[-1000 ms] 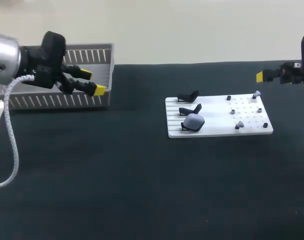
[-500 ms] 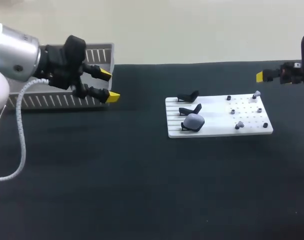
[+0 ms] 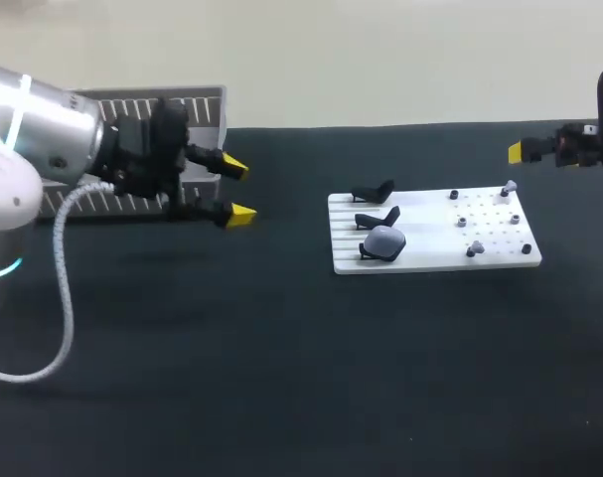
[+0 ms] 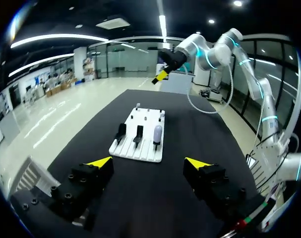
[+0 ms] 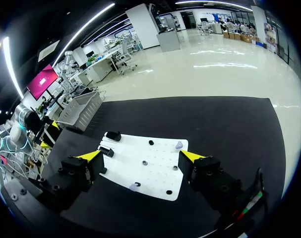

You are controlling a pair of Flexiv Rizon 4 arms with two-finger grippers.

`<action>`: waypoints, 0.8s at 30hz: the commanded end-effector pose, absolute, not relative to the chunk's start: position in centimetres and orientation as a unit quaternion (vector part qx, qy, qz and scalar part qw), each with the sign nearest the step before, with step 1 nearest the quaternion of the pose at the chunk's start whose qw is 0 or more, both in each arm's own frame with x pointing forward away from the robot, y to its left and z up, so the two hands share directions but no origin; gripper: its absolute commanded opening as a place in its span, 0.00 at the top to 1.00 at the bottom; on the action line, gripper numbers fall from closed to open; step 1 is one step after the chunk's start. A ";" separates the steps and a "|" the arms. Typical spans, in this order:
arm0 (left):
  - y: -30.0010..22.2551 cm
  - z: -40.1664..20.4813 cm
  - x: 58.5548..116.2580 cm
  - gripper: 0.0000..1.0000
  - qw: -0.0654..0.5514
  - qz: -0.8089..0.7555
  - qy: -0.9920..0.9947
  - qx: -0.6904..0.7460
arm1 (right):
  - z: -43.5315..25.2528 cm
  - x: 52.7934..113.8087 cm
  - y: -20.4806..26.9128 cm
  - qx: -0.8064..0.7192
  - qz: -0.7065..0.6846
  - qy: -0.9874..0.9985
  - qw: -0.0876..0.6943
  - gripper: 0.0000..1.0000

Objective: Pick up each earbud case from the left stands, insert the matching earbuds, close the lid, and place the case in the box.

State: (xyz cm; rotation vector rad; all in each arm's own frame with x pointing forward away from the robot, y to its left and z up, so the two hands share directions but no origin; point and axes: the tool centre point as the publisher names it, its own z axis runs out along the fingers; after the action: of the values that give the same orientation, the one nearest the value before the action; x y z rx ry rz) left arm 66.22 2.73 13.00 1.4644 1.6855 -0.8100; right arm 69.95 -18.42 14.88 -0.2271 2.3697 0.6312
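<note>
Toward ten o'clock on the dark table [image 3: 281, 378], seen from the head camera, the left gripper [image 3: 238, 190] hangs in the air just in front of the grey slatted box [image 3: 197, 109]. Its yellow-tipped fingers are spread wide and hold nothing. They point toward three o'clock, at the white tray [image 3: 435, 260], so the arm looks lined up to fetch a case.

Three black stands [image 3: 374, 191] sit in a row on the tray's nine o'clock side. The two farther ones are bare. The nearest carries the only earbud case [image 3: 385, 241], pale lavender and rounded; whether its lid is open cannot be told.

Small earbuds [image 3: 507, 187] sit on the tray's three o'clock half, apart from the stands, probably within easy reach of the other arm.

At the table's two o'clock edge, the right gripper [image 5: 141, 155] hangs well clear of the tray, fingers wide apart and empty.
</note>
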 end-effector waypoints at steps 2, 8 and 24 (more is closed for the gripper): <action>0.8 12.1 67.3 0.00 0.384 -0.326 0.616 0.606 | 14.9 69.9 -18.4 -0.087 0.241 0.908 0.333 0.00; -1.1 11.6 67.6 0.00 0.370 -0.347 0.600 0.618 | 14.9 69.9 -18.4 -0.087 0.241 0.908 0.333 0.00; -4.6 9.6 65.3 0.00 0.352 -0.373 0.591 0.623 | 14.9 69.9 -18.4 -0.087 0.241 0.908 0.333 0.00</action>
State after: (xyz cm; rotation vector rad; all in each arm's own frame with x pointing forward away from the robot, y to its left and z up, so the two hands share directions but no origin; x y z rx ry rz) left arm 65.40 -4.22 9.94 1.6154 1.5302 -0.9684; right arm 69.95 -18.41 14.87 -0.2273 2.3698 0.6312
